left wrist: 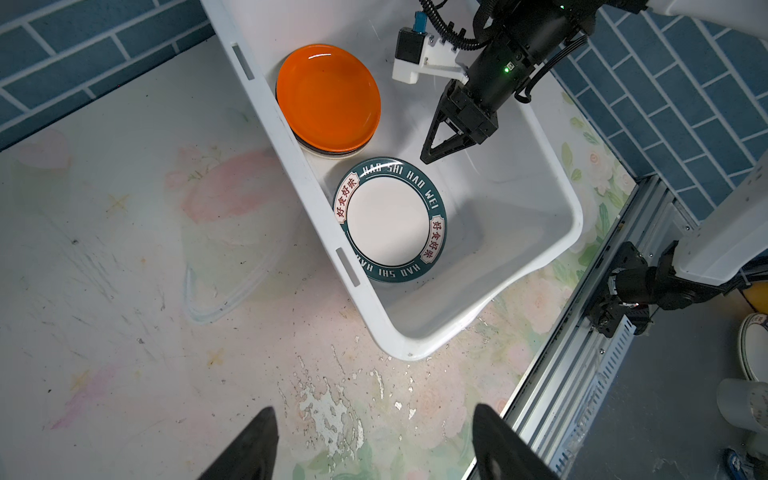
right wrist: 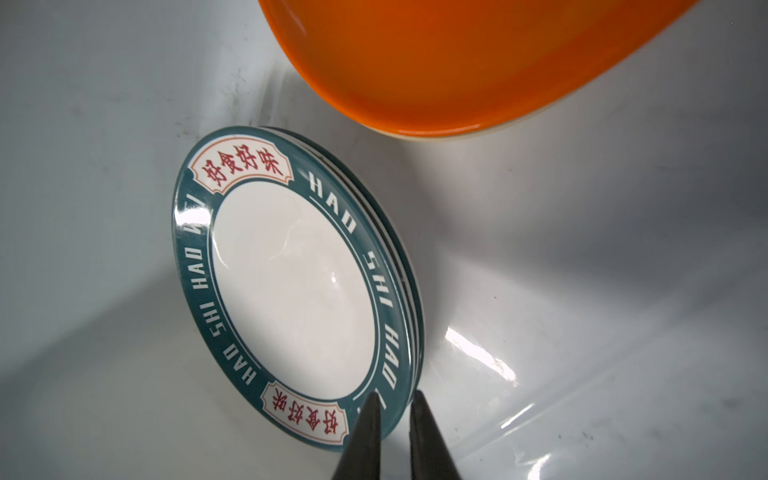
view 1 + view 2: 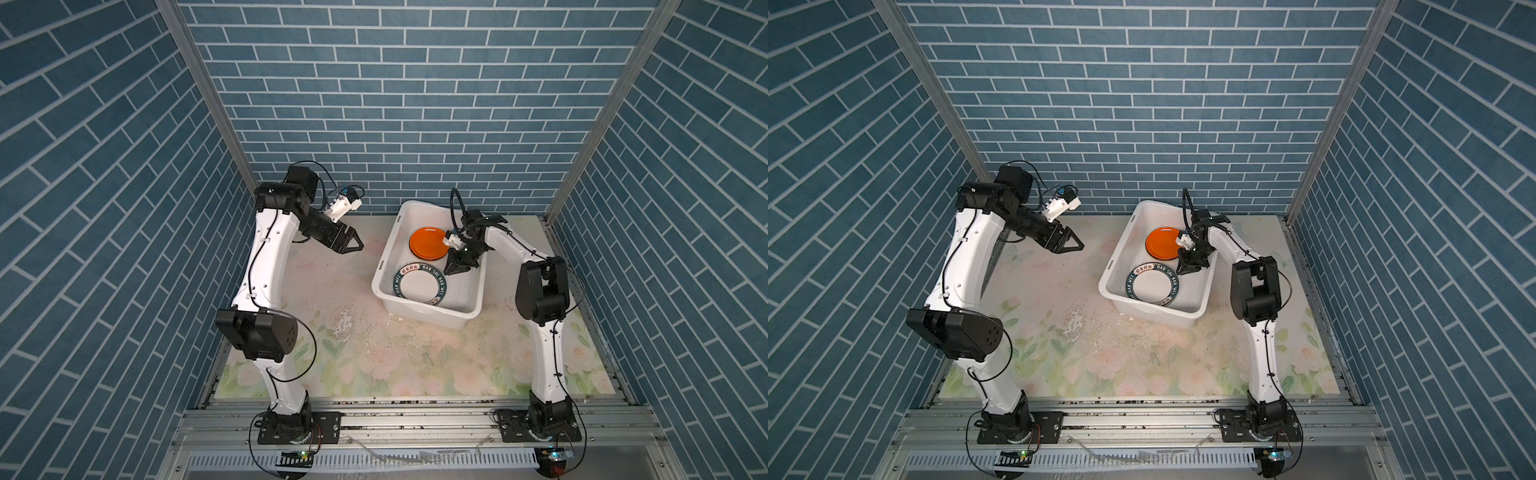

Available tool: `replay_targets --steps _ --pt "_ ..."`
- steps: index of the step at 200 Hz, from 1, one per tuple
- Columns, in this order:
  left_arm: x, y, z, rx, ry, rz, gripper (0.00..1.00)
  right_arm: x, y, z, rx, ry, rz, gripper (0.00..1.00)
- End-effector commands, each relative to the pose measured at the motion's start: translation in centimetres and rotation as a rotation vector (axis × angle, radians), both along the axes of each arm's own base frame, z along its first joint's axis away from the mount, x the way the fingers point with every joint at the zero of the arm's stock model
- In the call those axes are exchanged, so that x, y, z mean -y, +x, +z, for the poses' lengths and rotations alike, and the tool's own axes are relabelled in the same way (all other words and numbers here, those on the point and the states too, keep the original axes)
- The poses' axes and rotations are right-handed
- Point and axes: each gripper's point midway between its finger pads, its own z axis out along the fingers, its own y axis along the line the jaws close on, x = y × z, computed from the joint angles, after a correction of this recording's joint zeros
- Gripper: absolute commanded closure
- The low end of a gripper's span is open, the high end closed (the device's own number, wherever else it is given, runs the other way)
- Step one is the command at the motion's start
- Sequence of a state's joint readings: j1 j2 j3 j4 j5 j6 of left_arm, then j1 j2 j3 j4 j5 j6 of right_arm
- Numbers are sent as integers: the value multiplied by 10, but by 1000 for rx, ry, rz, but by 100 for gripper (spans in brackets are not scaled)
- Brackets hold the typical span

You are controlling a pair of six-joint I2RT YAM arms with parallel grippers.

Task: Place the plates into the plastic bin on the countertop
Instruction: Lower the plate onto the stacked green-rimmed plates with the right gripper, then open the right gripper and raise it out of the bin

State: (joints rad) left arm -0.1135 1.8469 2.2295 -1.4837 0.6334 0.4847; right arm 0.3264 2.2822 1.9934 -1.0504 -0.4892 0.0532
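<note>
A glossy white plate [image 1: 390, 220] with a dark-green rim lettered "HAO SHI HAO WEI" plus red Chinese characters tops a stack in the smooth white plastic bin [image 1: 575, 224], beside an orange plate [image 1: 328, 95]. The right hand [image 1: 428, 157] has its fingers nearly together at that rim; whether they pinch it, I cannot tell. The left hand [image 1: 372, 415] hangs spread over the scuffed floral worktop [image 1: 124, 291].
</note>
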Motion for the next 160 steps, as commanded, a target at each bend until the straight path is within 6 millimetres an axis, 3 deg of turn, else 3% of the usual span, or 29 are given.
replay_targets --steps 1,42,71,122,160 --pt "0 -6 2 -4 -13 -11 24 5 -2 -4 -13 -22 30 84" --pt "-1 -5 3 4 -6 -11 23 1 7 8 18 -3 15 84" --pt "-6 -3 5 26 11 -7 21 -3 27 34 112 19 -25 84" --pt "-35 24 7 70 54 120 18 -17 82 129 385 128 -140 79" --pt "-58 44 9 137 52 249 12 -7 109 205 597 193 -237 59"
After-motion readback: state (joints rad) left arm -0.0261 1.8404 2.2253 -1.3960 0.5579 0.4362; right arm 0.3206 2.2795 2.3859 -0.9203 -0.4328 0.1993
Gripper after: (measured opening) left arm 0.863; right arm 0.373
